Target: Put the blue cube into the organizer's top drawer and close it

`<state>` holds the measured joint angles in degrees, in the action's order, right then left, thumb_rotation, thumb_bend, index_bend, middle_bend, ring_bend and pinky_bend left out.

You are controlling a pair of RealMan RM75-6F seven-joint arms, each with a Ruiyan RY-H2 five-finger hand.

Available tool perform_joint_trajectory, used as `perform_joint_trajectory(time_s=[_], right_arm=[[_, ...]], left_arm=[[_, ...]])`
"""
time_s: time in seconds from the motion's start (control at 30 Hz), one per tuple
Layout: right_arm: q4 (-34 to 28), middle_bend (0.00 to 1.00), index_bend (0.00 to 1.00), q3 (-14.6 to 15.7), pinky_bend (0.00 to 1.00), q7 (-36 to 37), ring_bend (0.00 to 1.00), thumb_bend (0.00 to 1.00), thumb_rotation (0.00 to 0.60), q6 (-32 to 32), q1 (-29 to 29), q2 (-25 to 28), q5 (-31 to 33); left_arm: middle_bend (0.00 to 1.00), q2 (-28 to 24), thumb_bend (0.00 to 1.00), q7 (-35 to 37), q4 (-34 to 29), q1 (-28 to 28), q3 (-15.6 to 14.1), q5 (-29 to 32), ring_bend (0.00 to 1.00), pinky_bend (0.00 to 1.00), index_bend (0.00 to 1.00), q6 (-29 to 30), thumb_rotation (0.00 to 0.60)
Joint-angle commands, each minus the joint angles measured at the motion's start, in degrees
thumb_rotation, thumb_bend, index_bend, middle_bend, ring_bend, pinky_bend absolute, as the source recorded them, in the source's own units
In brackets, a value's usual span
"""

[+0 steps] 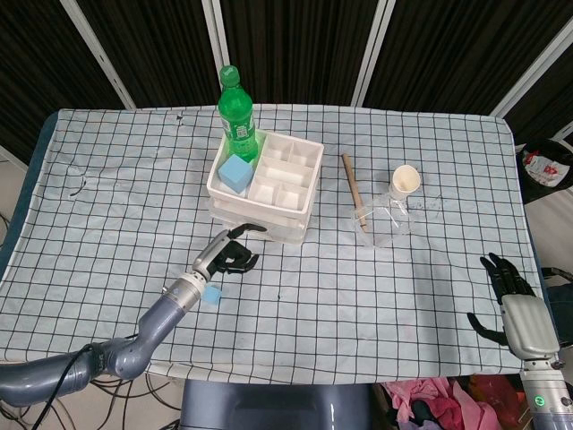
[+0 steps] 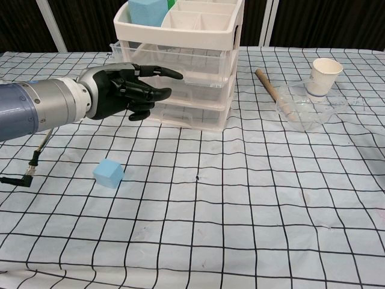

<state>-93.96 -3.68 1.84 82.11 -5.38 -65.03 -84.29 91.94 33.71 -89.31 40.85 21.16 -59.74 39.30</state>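
Observation:
A small blue cube (image 2: 108, 173) lies on the checked cloth in front of the white organizer (image 2: 180, 27); in the head view this blue cube (image 1: 212, 296) shows beside my left wrist. My left hand (image 2: 129, 90) is at the front of the clear top drawer (image 2: 198, 63), one finger laid along its front lip and the others curled beneath, and the drawer stands slightly pulled out. The head view shows that left hand (image 1: 228, 255) just before the organizer (image 1: 286, 179). My right hand (image 1: 515, 300) hovers at the table's right front edge, fingers spread, holding nothing.
A second, larger blue block (image 2: 147, 11) sits in the organizer's top tray, with a green bottle (image 1: 237, 112) behind it. To the right lie a wooden stick (image 2: 271, 87), a clear plastic container (image 2: 307, 108) and a paper cup (image 2: 325, 72).

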Motion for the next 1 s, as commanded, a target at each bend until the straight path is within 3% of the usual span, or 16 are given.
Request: perform_joint_trajectory(time_s=[0.03,0.27,0.47,0.73,1.0], right_arm=[[-0.01,0.00,0.03,-0.02,0.18,0.02,0.00,0.24,0.600,0.01,0.01,0.00,0.03],[-0.05,0.00,0.04,-0.03,0.18,-0.05,0.00,0.24,0.600,0.01,0.01,0.02,0.06],[-0.07,0.00,0.05,0.04,0.18,-0.24,0.00,0.24,0.600,0.11,0.05,0.00,-0.11],[-0.17,0.00,0.04,0.01,0.18,-0.21,0.00,0.24,0.600,0.00,0.05,-0.03,0.07],[-0.20,0.00,0.05,0.00,0.18,-0.04,0.00,0.24,0.600,0.04,0.06,-0.01,0.03]], left_arm=[[0.96,-0.65,0.46,-0.07,-0.69,-0.59,-0.58,-0.85,0.89,0.86,0.24,0.43,0.600],[0.96,-3.75,0.46,-2.63,-3.01,-2.64,-3.69,-4.75,0.89,0.86,0.14,2.49,0.600],[0.96,-6.50,0.45,-7.91,-5.04,-3.77,-6.76,-9.33,0.89,0.86,0.13,5.51,0.600],[0.96,-7.13,0.45,-25.84,-8.29,-4.53,-8.55,-14.20,0.90,0.86,0.13,16.20,0.600],[0.97,-6.82,0.45,-43.10,-11.37,-3.06,-6.19,-11.24,0.91,0.87,0.21,22.17,0.600]])
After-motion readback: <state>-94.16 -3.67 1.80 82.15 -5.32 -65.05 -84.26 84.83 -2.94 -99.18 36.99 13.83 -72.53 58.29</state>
